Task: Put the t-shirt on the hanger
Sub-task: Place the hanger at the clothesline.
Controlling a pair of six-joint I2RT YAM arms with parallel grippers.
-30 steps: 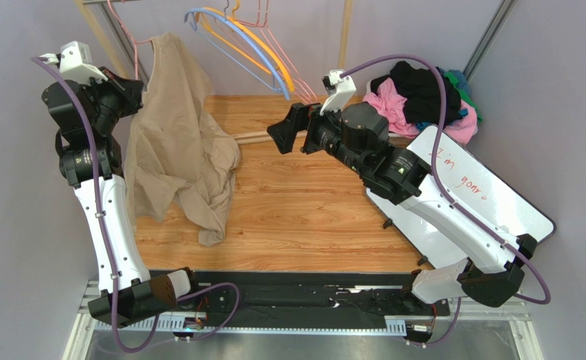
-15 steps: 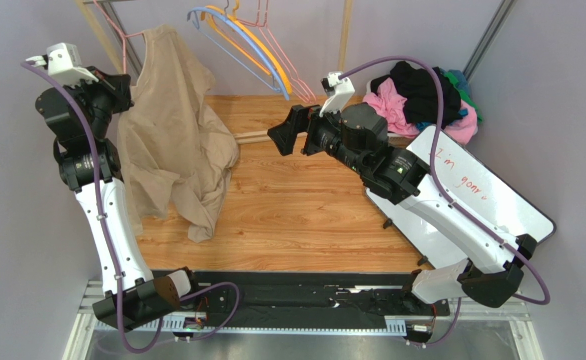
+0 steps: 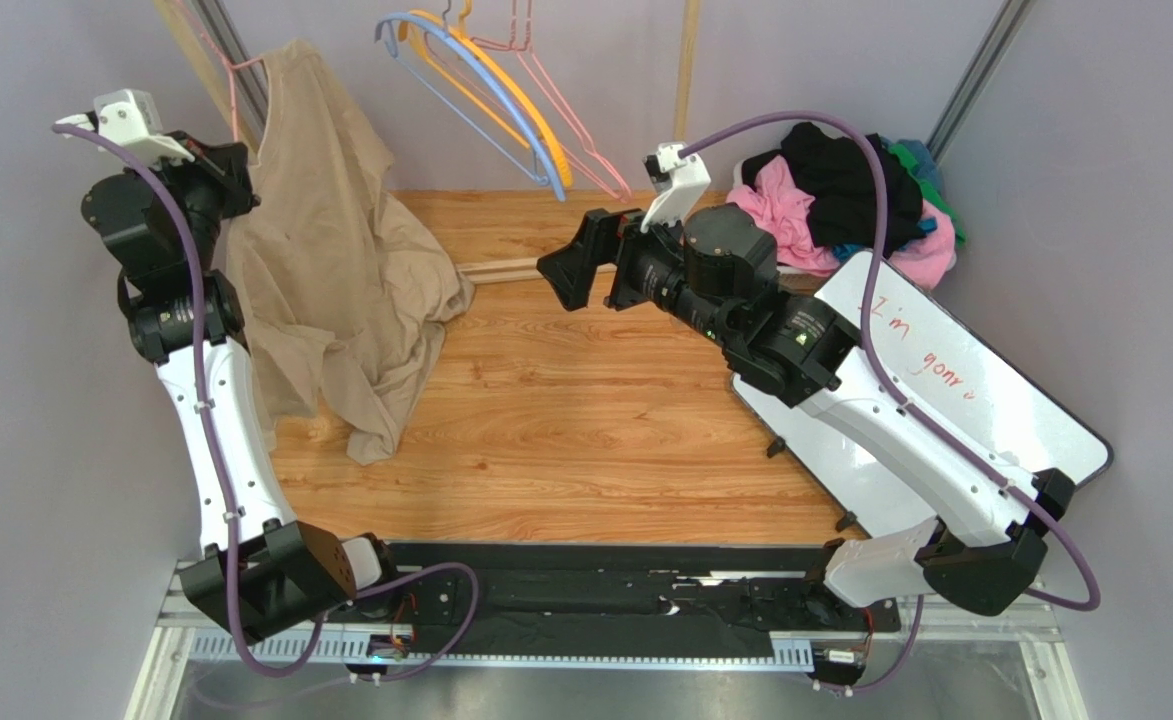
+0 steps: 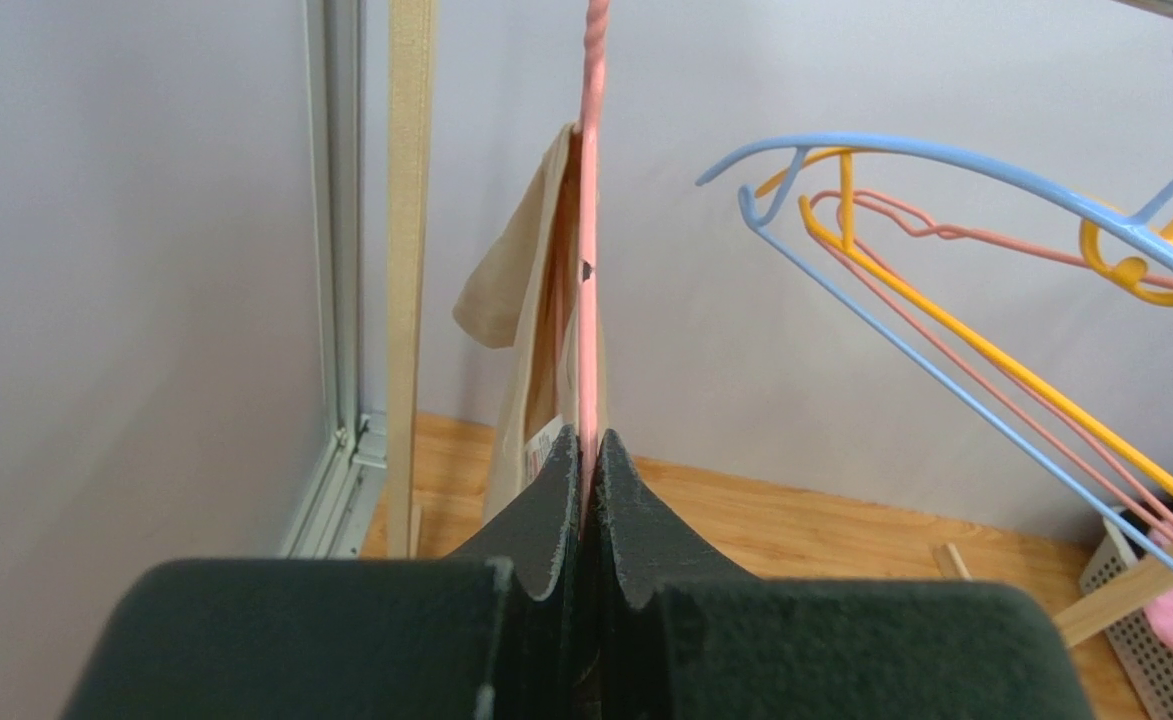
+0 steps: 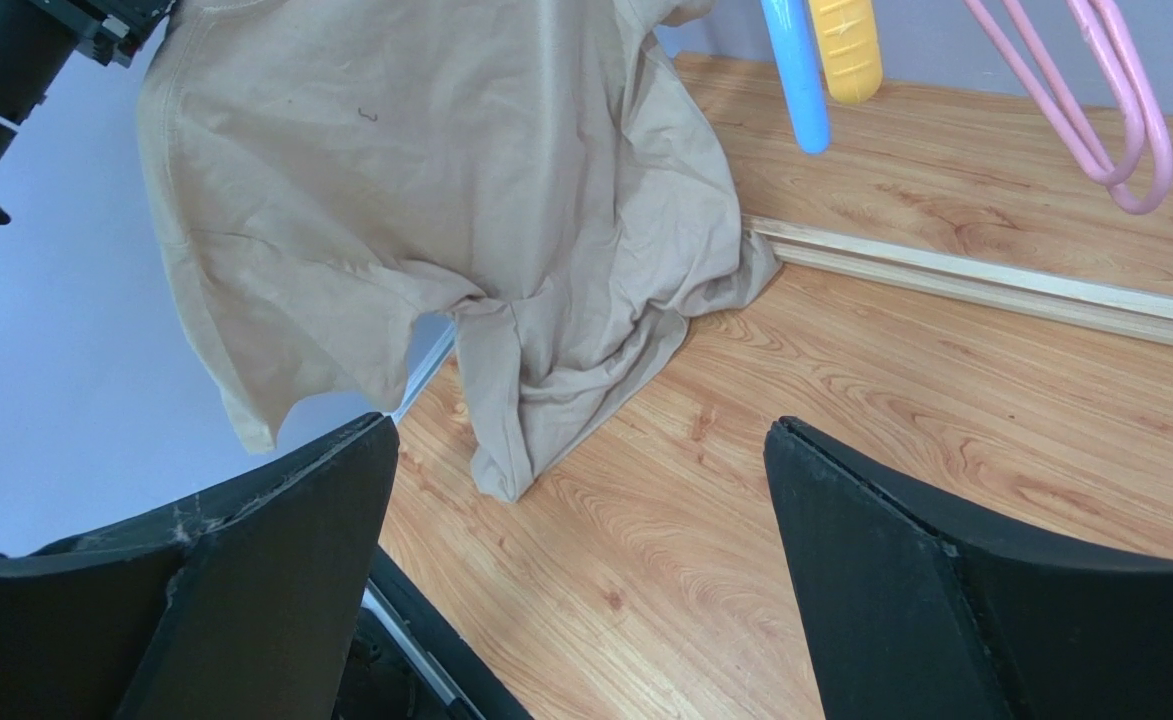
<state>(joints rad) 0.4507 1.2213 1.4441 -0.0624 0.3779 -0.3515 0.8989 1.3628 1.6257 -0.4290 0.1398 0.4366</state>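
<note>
The tan t-shirt [image 3: 322, 255] hangs draped over the thin pink wire hanger [image 3: 226, 72] at the back left, its lower part trailing onto the wooden table. My left gripper [image 3: 235, 162] is shut on the hanger's wire. In the left wrist view the pink hanger [image 4: 589, 225] rises straight up from between the closed fingertips [image 4: 589, 447], with the t-shirt [image 4: 532, 300] and its white label just behind. My right gripper [image 3: 577, 263] hovers mid-table, open and holding nothing. The right wrist view has the t-shirt [image 5: 442, 165] ahead of the open right gripper [image 5: 577, 450].
A blue hanger [image 3: 465, 83], an orange hanger [image 3: 525, 105] and more pink wire hangers [image 3: 570, 113] hang from the rack at the back. A pile of pink and black clothes [image 3: 848, 195] sits back right, beside a tilted whiteboard [image 3: 953, 390]. A wooden rack post [image 3: 685, 68] stands behind.
My left arm has carried the hanger and t-shirt toward the back left; the shirt's trailing hem slid left across the table. The right arm has stayed still.
</note>
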